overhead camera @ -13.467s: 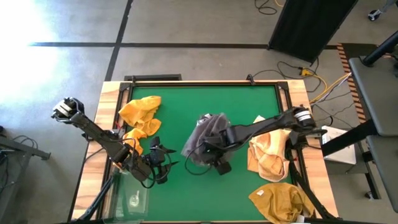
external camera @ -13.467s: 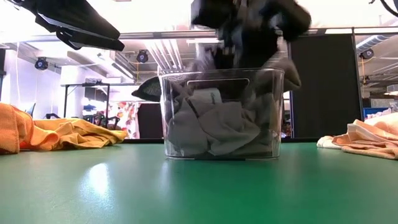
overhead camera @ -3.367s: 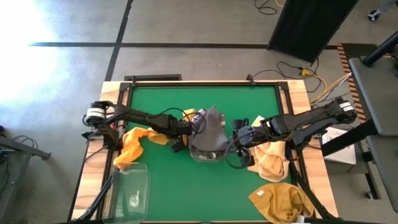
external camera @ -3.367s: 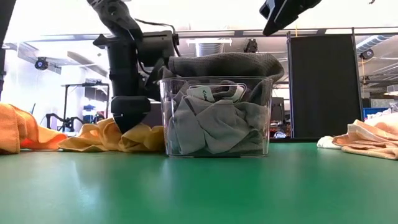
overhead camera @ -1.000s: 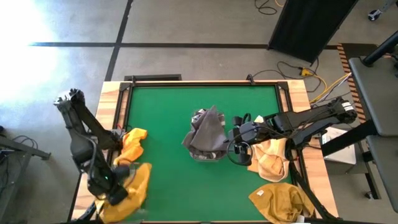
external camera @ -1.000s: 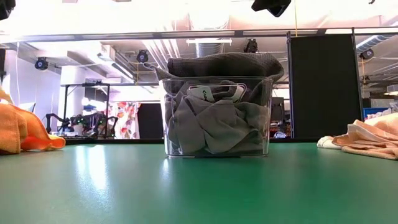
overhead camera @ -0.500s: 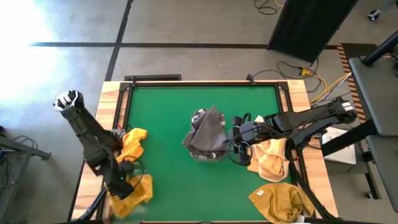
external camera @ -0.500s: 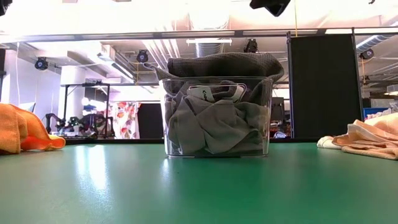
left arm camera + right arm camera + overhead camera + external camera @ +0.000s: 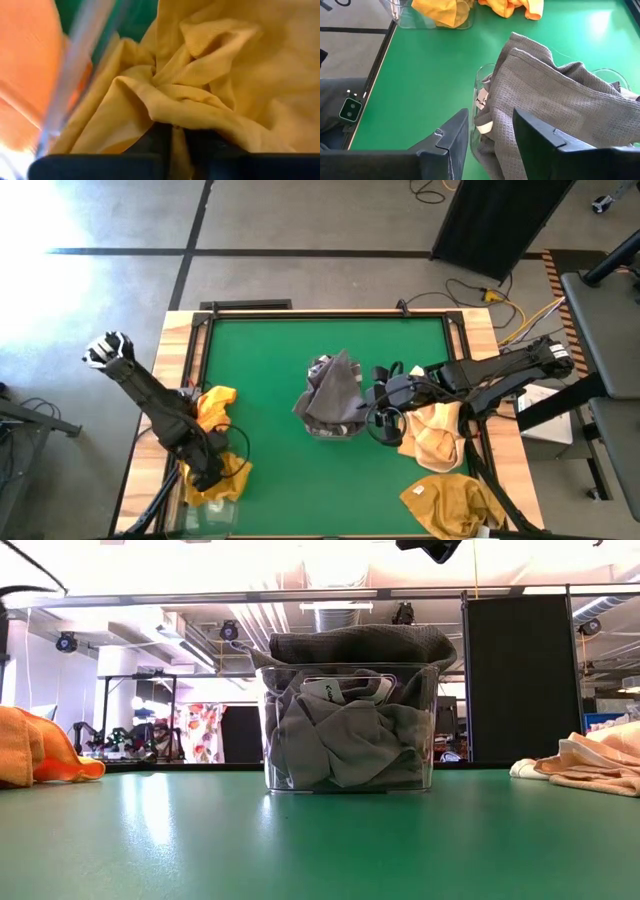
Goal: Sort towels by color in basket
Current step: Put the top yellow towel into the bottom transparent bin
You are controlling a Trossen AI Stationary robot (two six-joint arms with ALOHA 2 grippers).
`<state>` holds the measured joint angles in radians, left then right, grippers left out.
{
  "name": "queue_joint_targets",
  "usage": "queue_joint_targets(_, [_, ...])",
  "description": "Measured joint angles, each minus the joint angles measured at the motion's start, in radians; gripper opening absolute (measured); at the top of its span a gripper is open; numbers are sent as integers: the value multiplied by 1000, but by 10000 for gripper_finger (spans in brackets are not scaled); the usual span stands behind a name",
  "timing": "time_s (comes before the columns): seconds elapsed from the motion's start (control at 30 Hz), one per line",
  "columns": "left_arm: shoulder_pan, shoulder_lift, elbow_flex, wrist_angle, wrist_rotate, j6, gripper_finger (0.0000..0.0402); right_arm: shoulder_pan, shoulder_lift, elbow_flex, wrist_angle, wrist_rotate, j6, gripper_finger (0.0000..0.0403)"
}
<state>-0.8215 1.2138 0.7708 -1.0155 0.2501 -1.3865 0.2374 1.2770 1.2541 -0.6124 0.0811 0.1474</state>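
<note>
My left gripper (image 9: 207, 474) is at the table's near left corner, pointing down into a clear basket (image 9: 212, 508) and shut on a mustard towel (image 9: 228, 478) that lies bunched inside it. An orange towel (image 9: 215, 408) lies on the table just beyond that basket. At the table's middle a second clear basket (image 9: 350, 725) is stuffed with grey towels, one (image 9: 360, 640) draped over its rim. My right gripper (image 9: 492, 131) hangs open above and right of it, touching nothing. My left gripper pinches a raised fold (image 9: 178, 150) of the mustard towel between its two fingers, coming from above and pointing steeply down. The towel is slack and crumpled below the fingers, inside the basket's clear wall (image 9: 75, 65). I cannot tell how many layers are held.
A peach towel (image 9: 432, 432) lies right of the middle basket and another mustard towel (image 9: 452, 502) sits at the near right corner. Green table shows between the two baskets and along the far edge.
My left gripper has come down and toward the table's near left corner with the mustard towel, rolling its wrist, and the towel has sunk from hanging over the corner into the near left basket.
</note>
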Motion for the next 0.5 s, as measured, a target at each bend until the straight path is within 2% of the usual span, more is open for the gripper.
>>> queue_joint_targets(0.1, [0,40,11,13,57,-55,58,0,0,0,-7,0,-1,147])
queue_joint_targets(0.3, [0,117,103,12,78,-37,147,0,0,-3,-7,0,0,137])
queue_joint_targets(0.4, [0,148,182,-93,79,17,185,0,0,-5,-8,0,1,134])
queue_joint_targets(0.5, [-1,177,274,-235,3,29,204,0,0,-5,-9,0,1,138])
